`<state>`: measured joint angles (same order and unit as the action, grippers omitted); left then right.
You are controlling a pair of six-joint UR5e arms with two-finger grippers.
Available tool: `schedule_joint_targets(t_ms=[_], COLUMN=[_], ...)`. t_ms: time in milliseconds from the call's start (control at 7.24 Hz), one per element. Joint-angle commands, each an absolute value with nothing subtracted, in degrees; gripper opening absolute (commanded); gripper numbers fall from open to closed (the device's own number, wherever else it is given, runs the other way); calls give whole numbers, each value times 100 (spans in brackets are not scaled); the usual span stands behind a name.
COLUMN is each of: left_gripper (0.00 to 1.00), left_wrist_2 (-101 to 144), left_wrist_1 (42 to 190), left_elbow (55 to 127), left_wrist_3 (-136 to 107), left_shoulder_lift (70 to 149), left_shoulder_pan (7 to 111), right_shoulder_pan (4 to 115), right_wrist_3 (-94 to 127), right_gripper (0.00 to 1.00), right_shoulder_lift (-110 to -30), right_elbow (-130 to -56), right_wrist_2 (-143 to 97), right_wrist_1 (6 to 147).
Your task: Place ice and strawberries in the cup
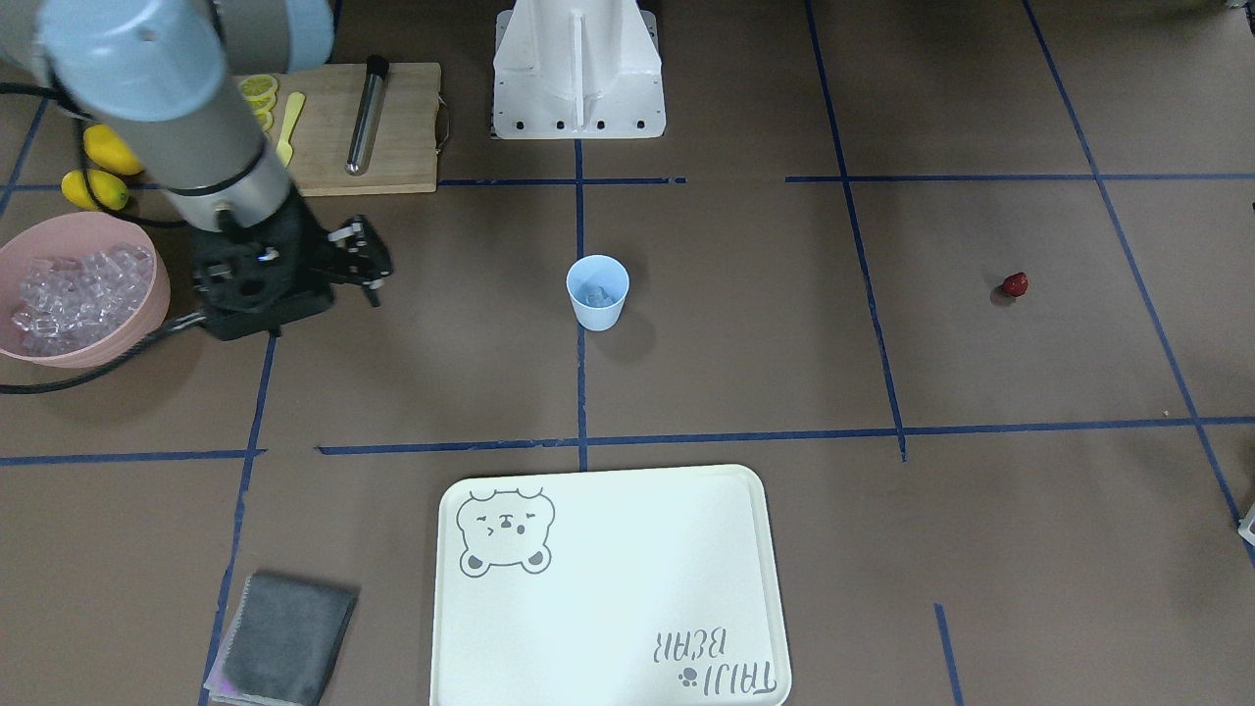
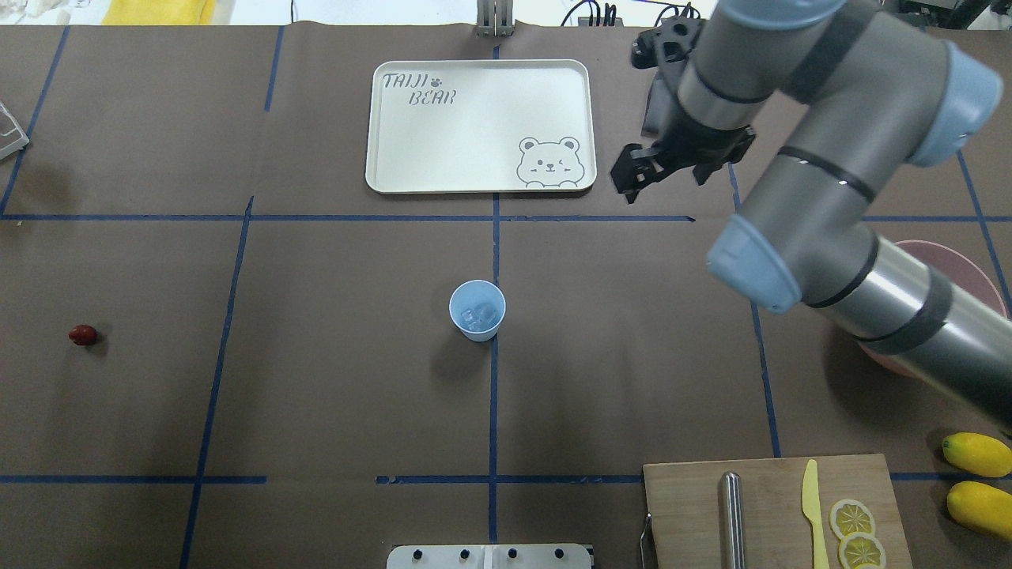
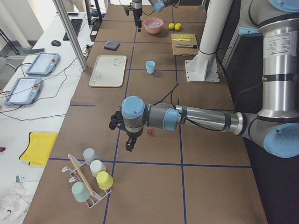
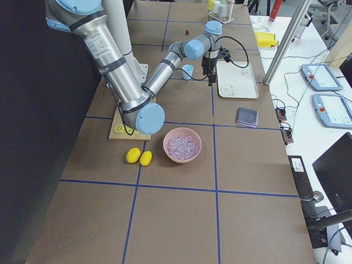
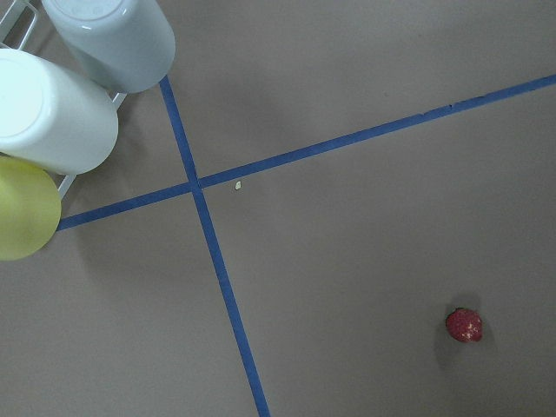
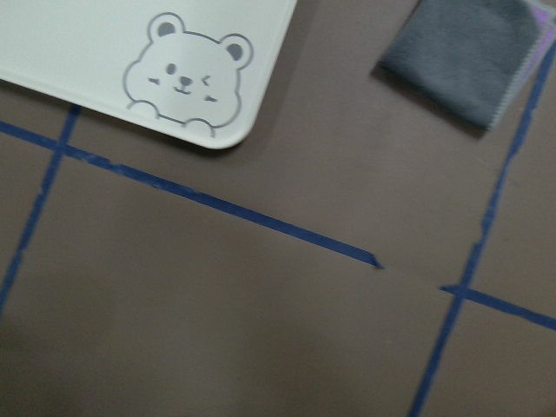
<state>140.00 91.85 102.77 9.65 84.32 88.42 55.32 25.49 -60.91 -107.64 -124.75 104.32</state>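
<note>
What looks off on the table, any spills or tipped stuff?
Nothing spilled or tipped. The cup stands upright with ice inside; more ice sits in the pink bowl. Only oddity: the strawberry lies alone on the table, far out on the robot's left side, well away from the cup.

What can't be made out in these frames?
- Ice in the cup: overhead, translucent and tiny; count unclear.
- Pink bowl: overhead, mostly hidden by the right arm.
- Cutting board: overhead, cut off by the bottom edge.
</note>
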Motion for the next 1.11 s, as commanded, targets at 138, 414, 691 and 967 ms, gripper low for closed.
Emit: schedule_joint_targets(t_ms=[138, 414, 691, 967], left_gripper=[100, 100, 100, 100], left_wrist_2=[13992, 13992, 13992, 13992], left_wrist_1=[9185, 9185, 9176, 9176], left_elbow=[10292, 10301, 10292, 10292], left_wrist_3=[949, 949, 949, 940], left_shoulder_lift=[8446, 8455, 8464, 8464], left_shoulder_pan=[8842, 8842, 8842, 8842], right_shoulder_pan=[7158, 7994, 8732, 9173], right_wrist_3=[-422, -1315, -1319, -1371], right_gripper=[99, 99, 99, 99], right_shoulder_lift=[-7948, -8856, -9464, -9859], right_elbow=[-11021, -10961, -10681, -10215], right_wrist_2=[-13139, -13210, -13227, -13454], right_wrist_1=[10380, 10371, 10371, 10032])
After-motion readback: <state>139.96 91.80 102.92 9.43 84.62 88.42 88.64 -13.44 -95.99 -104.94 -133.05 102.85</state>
